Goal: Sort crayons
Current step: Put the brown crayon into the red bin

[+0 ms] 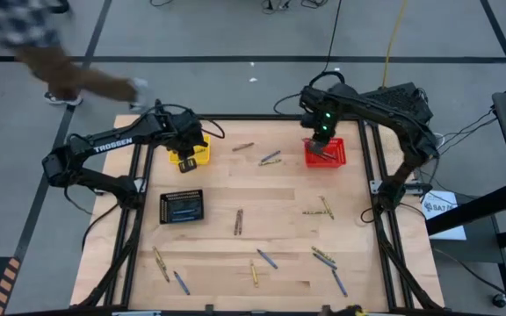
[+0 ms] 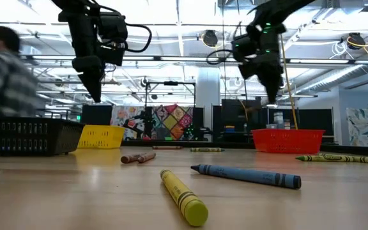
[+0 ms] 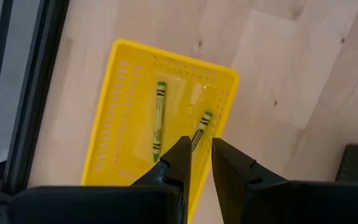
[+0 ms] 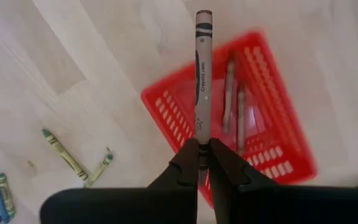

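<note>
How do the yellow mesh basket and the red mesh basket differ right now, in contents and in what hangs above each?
The yellow mesh plastic basket holds two green crayons; the red mesh plastic basket holds two brown-red crayons. Above the yellow basket the left gripper has its fingers slightly apart, holding nothing; above the red basket the right gripper is shut on a brown-red crayon. Both are small rectangular baskets near the table's far edge.

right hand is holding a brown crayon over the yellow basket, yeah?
Not quite: the right hand holds the brown crayon over the red basket, not the yellow one. The right wrist view shows it.
</note>
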